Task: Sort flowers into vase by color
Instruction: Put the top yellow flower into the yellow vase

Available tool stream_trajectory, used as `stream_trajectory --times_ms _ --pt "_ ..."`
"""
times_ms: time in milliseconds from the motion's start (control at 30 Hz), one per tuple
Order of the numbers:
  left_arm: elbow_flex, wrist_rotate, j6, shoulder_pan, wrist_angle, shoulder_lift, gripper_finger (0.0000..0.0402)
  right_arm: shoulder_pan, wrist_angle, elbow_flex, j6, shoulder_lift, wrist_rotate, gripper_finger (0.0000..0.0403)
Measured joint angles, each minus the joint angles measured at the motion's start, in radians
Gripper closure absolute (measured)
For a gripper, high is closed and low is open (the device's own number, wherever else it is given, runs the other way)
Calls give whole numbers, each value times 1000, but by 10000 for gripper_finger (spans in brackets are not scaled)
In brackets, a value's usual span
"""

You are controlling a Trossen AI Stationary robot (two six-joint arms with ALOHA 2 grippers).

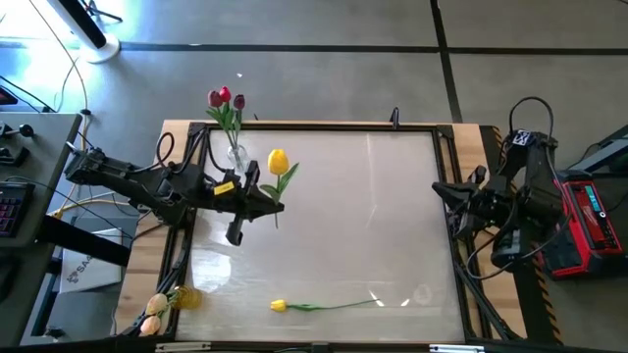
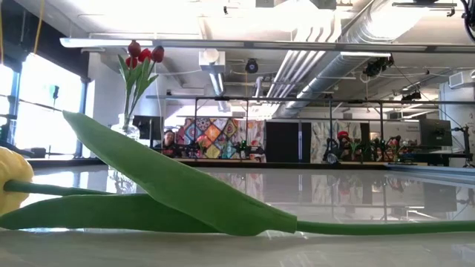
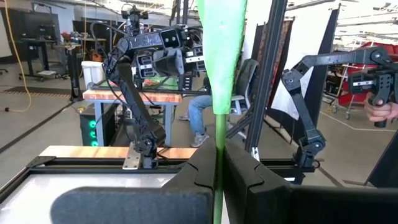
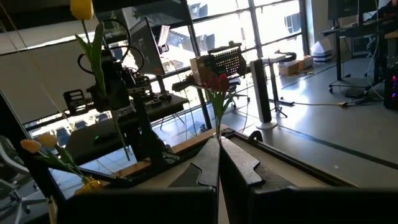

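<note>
My left gripper [image 1: 267, 199] is over the table's left part, shut on a yellow tulip [image 1: 278, 162] held above the table. Beside it stands a clear vase [image 1: 235, 154] with red and maroon tulips [image 1: 226, 98] stuck in by their stems. Another yellow tulip [image 1: 280, 306] lies flat near the table's near edge; its stem [image 1: 343, 304] runs toward the right, and its leaf [image 2: 178, 182] fills the low view. A second, yellow vase [image 1: 162, 304] with cream heads sits at the near left corner. My right gripper [image 1: 442, 189] waits shut at the right edge. My left gripper pinches the yellow tulip's thin green stem [image 3: 218, 146] between its two fingers, just below a broad leaf [image 3: 221, 50]. The fingers come level from the table's left and lie across the stem. The tulip is lifted clear and stands about upright, head [image 4: 81, 9] up.
The table has a glossy white top inside a black frame [image 1: 446, 176] with wooden margins. Its middle and right part hold only the lying tulip. Beyond the table, a person [image 3: 202, 112] sits by another robot station and a hand [image 3: 378, 111] holds a handle.
</note>
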Motion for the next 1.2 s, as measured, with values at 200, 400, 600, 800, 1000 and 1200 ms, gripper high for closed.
stream_trajectory --times_ms 200,400,600,800,1000,1200 --pt "0 3 0 0 0 0 401 0 5 0 -1 0 0 403" --pt "0 10 0 0 0 0 401 0 4 0 -1 0 0 403" --pt "0 10 0 0 0 0 401 0 4 0 -10 0 0 403" --pt "0 10 0 0 0 0 401 0 1 0 -16 0 0 403" --pt "0 10 1 0 0 0 401 0 1 0 -29 0 0 403" --pt "0 10 1 0 0 0 401 0 -4 0 -69 0 0 403"
